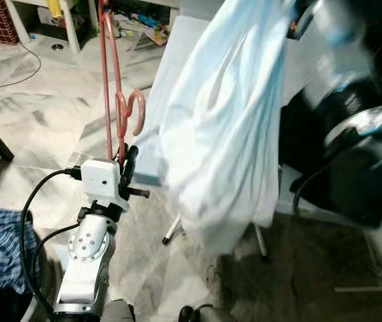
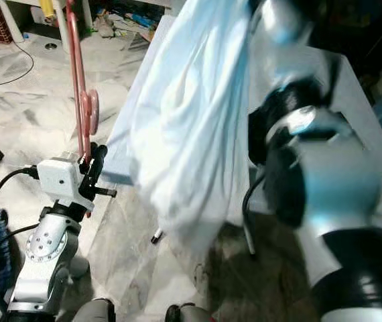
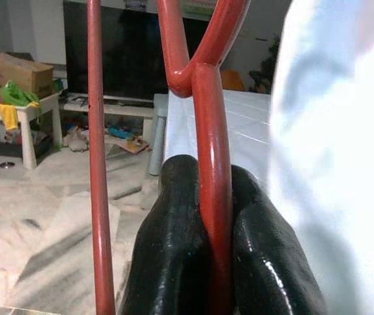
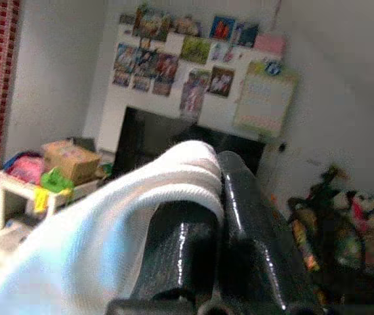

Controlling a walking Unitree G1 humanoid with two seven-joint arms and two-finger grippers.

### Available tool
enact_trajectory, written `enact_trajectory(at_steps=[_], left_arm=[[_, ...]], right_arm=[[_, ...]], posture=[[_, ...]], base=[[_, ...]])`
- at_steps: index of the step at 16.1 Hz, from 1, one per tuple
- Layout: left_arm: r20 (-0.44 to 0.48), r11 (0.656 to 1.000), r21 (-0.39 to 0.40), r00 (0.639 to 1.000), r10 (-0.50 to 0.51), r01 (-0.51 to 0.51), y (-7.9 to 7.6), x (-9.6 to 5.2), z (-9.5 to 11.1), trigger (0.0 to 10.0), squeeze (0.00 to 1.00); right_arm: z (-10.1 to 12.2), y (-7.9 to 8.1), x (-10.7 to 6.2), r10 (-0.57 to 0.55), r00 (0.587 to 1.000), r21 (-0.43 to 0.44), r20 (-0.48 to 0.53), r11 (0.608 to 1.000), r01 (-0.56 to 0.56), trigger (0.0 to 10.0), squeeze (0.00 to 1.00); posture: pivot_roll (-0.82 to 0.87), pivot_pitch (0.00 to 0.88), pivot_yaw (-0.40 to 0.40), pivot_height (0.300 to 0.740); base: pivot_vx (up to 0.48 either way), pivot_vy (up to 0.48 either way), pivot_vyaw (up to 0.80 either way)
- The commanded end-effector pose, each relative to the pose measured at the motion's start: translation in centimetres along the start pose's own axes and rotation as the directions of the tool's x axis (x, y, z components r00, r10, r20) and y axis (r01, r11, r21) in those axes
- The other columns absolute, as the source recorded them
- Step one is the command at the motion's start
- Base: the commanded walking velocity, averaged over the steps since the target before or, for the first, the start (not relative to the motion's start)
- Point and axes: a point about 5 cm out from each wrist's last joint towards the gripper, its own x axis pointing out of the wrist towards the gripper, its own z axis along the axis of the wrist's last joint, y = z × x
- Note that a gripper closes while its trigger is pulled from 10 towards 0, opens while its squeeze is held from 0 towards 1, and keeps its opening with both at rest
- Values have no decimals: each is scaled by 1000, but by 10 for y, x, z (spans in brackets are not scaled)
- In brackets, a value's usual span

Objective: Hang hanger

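A: Left gripper [image 3: 216, 262] is clamped on the red plastic hanger [image 1: 118, 100], holding it upright over the marble floor [image 1: 30, 107].

B: Yep, and the right gripper [image 4: 216, 216] pinches the pale blue shirt [image 1: 224, 127] beside it.

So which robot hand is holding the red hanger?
The left gripper, its black fingers shut on the red hanger. The right gripper pinches the pale blue cloth instead.
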Motion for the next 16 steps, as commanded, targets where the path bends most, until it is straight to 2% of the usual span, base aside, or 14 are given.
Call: enact_trajectory(at_steps=[1,5,7,9,10,12,13,14,16], left_arm=[[17,1000,0,1000,-9,9,-4,-1,4,10000,0],[12,1000,0,1000,-2,2,-4,-2,3,10000,0],[19,1000,-3,1000,-6,6,-5,-4,4,10000,0],[15,1000,-20,1000,0,1,-4,-5,3,10000,0],[12,1000,-20,1000,4,-4,-3,-5,3,10000,0],[13,1000,-20,1000,4,-4,-4,-5,3,10000,0],[11,1000,-22,1000,5,-5,-4,-5,3,10000,0],[9,1000,-24,1000,5,-5,-5,-6,2,10000,0],[6,1000,-25,1000,1,-1,-7,-7,2,10000,0]], right_arm=[[27,-11,7,-43,997,-15,58,999,44,10000,0],[96,-18,18,-69,968,-78,241,993,90,10000,0],[112,-24,18,-79,953,-126,292,985,121,10000,0],[113,-31,17,-101,951,-108,293,985,138,10000,0],[101,-30,16,-85,962,-118,258,986,119,10000,0],[62,-21,13,-17,988,-166,152,985,42,10000,0],[12,-9,3,68,998,-201,-2,977,-67,10000,0],[-27,-3,-10,118,986,-182,-119,974,-138,10000,0],[-85,8,-39,209,931,-133,-298,957,-258,10000,0]], posture=[[208,157,-184,740],[220,159,-190,740],[229,161,-191,740],[229,161,-193,740],[227,163,-193,740],[232,167,-196,740],[234,171,-193,740],[236,174,-192,740],[238,179,-190,740]], base=[[0,0,0],[0,0,0],[0,0,0],[0,0,0],[0,0,0],[0,0,0],[0,0,0],[0,0,0],[0,0,0]])
